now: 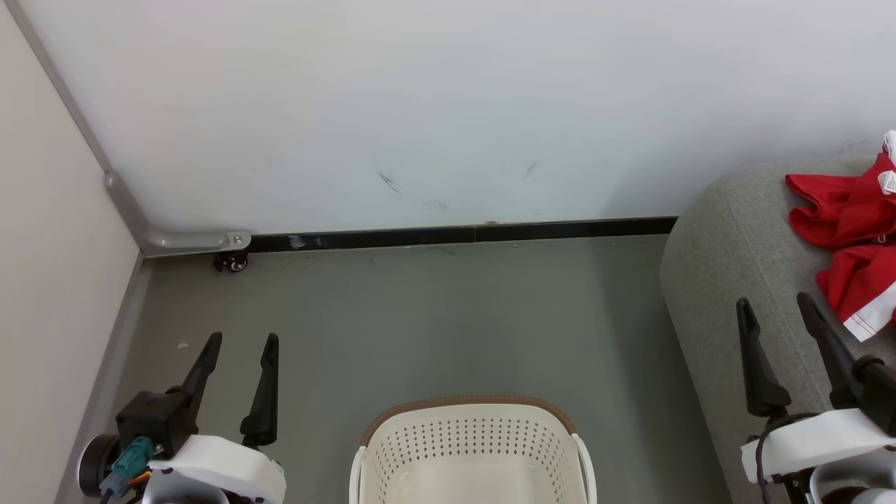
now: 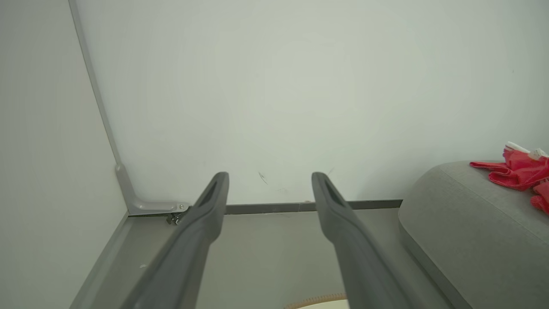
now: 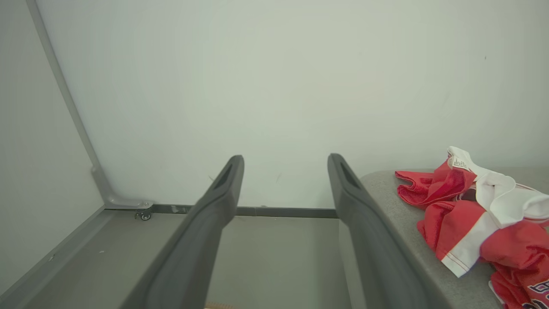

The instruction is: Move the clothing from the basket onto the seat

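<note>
Holds left gripper point(image 1: 243, 339) and right gripper point(image 1: 773, 302) spread, empty. Between them: basket point(image 1: 469, 400), seemingly bare. Beyond right gripper, just rightward: clothing point(image 1: 850, 210) heaped on seat point(image 1: 728, 245). Probably light, limp, slippery; best pinched at a raised fold.

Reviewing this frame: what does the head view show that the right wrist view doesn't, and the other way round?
Head view adds the left gripper, open, and the basket's perforated side, whose visible inside looks bare. Right wrist view adds black-and-white lettering on the red clothing. Both share the clothing lying on the grey seat, the open right gripper, the white wall and a small caster at the floor corner.
</note>
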Controlling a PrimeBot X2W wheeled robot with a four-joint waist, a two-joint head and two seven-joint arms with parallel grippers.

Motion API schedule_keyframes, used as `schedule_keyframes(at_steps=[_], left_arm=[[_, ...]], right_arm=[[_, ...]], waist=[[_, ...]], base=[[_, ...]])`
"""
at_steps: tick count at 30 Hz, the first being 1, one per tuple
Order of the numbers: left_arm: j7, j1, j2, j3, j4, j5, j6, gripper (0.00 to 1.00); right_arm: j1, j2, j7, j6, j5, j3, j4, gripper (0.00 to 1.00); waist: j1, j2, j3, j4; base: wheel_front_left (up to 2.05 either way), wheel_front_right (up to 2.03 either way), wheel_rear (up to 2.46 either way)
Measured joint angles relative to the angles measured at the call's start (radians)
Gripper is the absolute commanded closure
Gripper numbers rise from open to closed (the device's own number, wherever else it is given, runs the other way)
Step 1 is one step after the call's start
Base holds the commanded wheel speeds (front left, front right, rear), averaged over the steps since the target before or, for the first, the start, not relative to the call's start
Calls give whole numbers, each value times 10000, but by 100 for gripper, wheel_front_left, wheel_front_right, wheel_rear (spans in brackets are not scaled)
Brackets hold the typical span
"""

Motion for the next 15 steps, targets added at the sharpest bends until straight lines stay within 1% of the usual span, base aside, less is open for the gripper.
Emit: schedule_keyframes(at_steps=[15], left_arm=[[0,-19,-38,38,50,251,8,0]], right_arm=[[9,0,-58,-2,58,46,117,0]], waist=[[0,0,-10,-32]], base=[[0,0,0]])
